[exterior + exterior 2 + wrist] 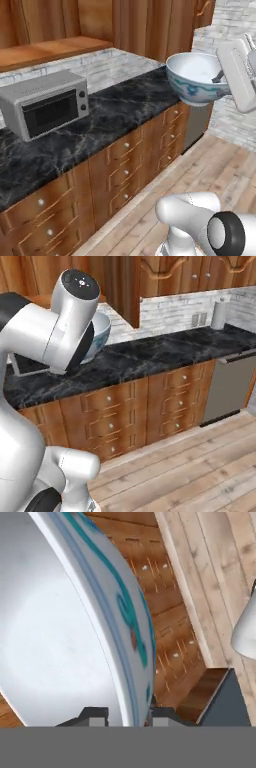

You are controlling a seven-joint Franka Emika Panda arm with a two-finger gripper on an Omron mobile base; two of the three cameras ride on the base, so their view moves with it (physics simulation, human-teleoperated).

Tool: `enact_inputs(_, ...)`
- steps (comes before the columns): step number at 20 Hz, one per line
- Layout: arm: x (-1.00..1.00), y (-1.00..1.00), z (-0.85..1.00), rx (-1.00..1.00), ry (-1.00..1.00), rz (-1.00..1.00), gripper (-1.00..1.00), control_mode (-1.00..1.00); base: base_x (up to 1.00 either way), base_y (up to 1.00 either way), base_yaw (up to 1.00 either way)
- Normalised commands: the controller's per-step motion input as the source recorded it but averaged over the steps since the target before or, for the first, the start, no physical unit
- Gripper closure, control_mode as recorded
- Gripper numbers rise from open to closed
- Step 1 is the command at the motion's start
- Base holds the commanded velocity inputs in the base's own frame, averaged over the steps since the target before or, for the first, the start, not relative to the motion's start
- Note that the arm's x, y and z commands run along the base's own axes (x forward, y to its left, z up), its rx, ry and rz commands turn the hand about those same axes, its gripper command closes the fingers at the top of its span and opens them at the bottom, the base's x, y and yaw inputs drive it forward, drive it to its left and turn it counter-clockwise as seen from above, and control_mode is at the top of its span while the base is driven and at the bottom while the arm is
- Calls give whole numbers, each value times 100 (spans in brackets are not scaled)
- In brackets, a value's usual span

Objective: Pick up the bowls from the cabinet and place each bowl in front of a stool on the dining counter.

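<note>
The arm rose from the base and bent over, its hand turned sideways at the level of the black marble tabletop (125, 120). The jaws of the gripper (129, 714) were clenched on the rim of the white bowl (195, 79), one fingertip (92, 716) inside the wall and the other outside. The bowl hung in the air, clear of the tabletop and above the plank floor (220, 160). It was deep and round, smooth and glossy white inside, with blue scrollwork around the outer wall. The tabletop was veined in pale grey. Below it ran reddish wooden drawers (125, 170) with small round knobs. A boxy grey microwave (45, 102) stood on the tabletop, well apart from the bowl.
</note>
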Motion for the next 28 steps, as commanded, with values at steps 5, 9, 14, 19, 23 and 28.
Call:
enact_inputs(5,0,0,0,0,0,0,100,100,-7,0,-100)
enact_inputs(9,0,0,0,0,0,0,100,100,-2,0,-100)
enact_inputs(14,0,0,0,0,0,0,100,100,0,0,-100)
enact_inputs(19,0,0,0,0,0,0,100,100,27,6,-84)
enact_inputs(23,0,0,0,0,0,0,100,100,94,74,-55)
enact_inputs(28,0,0,0,0,0,0,100,100,100,100,-39)
